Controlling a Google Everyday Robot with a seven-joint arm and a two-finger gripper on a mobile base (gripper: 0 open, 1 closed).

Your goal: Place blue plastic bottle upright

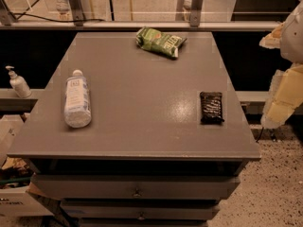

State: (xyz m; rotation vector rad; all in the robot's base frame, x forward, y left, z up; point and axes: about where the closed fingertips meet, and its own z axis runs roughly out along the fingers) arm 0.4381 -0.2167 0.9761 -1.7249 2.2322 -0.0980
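Nearest are the drawers (137, 188) of the grey cabinet (142, 126), lower than the gripper and to its left in the view. The gripper (286, 93) hangs at the right edge, outside the cabinet top and touching nothing; it is spread wide open. Just beside it, on the top, lies a dark snack bar (211, 107). Well apart from the gripper, across the top near the opposite edge, the blue plastic bottle (77, 100) lies on its side, white cap pointing away. Farther back than the gripper lies a green snack bag (160, 42). A white pump dispenser (18, 83) stands beyond the bottle, off the cabinet.
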